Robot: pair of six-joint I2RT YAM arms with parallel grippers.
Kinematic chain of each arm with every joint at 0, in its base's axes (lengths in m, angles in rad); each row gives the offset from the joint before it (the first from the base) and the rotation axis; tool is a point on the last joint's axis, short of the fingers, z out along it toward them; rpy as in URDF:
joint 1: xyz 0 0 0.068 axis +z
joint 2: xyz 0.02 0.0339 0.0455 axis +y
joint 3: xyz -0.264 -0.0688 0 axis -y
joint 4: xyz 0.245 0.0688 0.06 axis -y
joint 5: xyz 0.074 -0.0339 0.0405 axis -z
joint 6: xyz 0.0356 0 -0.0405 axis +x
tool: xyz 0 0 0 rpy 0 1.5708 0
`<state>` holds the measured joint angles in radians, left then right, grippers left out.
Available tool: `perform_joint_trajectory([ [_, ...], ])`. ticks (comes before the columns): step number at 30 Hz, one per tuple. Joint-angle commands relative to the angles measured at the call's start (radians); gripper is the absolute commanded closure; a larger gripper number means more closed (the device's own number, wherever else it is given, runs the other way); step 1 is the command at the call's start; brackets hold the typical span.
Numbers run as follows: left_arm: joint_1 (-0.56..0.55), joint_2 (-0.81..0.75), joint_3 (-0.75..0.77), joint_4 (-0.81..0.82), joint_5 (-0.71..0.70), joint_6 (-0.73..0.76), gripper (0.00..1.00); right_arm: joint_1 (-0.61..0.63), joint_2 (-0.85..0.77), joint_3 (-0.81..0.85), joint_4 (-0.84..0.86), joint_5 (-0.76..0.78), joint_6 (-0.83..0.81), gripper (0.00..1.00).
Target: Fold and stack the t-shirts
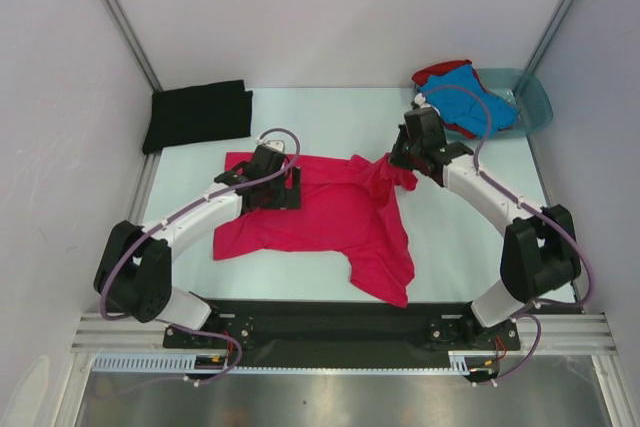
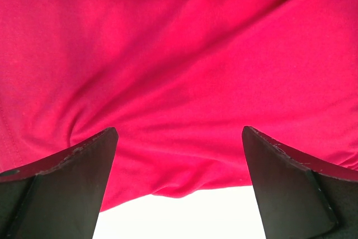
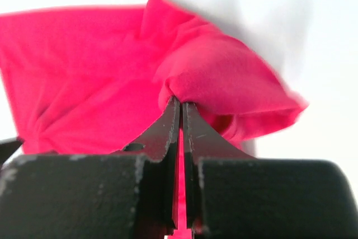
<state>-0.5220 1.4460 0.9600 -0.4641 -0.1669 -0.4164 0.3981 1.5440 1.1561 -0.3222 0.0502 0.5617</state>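
A magenta-pink t-shirt lies spread on the table's middle, its right sleeve bunched. My right gripper is shut on that bunched cloth; in the right wrist view the pink t-shirt is pinched between the closed fingers. My left gripper stands open over the shirt's left part; the left wrist view shows the pink t-shirt filling the frame, its edge lying between the wide-apart fingers. A folded black t-shirt lies at the far left. Blue and red t-shirts sit in the basin.
A translucent teal basin stands at the far right corner. Metal frame posts and white walls border the table. The right arm's cable loops above the basin.
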Motion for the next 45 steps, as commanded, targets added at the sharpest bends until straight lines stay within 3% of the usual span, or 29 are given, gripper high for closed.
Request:
perform_joint_trajectory([
  [1,-0.01,0.011,0.052,0.027,0.029,0.025,0.0,-0.007,0.086,0.124,-0.093,0.126,-0.101,0.99],
  [11,-0.009,0.074,0.06,0.031,0.041,0.044,0.0,-0.033,0.31,0.293,-0.189,0.359,-0.108,0.99],
  [21,-0.009,0.113,0.08,0.031,0.043,0.051,0.0,-0.108,0.338,0.307,-0.195,0.543,-0.118,0.99],
  [24,-0.01,0.119,0.082,0.033,0.049,0.053,0.0,-0.117,0.35,0.326,-0.187,0.565,-0.166,0.87],
  [27,-0.009,0.117,0.079,0.031,0.052,0.051,0.0,-0.119,0.366,0.35,-0.187,0.599,-0.22,0.52],
  [28,-0.009,0.116,0.077,0.031,0.052,0.051,0.0,-0.117,0.366,0.356,-0.198,0.612,-0.221,0.28],
  [29,-0.01,0.114,0.074,0.031,0.052,0.051,0.0,-0.117,0.364,0.361,-0.208,0.609,-0.224,0.24],
  [32,-0.01,0.106,0.065,0.035,0.05,0.05,0.0,-0.11,0.315,0.332,-0.238,0.614,-0.211,0.19],
  [34,-0.01,0.1,0.06,0.038,0.047,0.048,0.0,-0.108,0.269,0.3,-0.252,0.517,-0.21,0.14],
  [45,-0.012,0.065,0.059,0.033,0.05,0.056,0.0,-0.07,-0.008,-0.044,-0.253,0.239,-0.129,0.09],
])
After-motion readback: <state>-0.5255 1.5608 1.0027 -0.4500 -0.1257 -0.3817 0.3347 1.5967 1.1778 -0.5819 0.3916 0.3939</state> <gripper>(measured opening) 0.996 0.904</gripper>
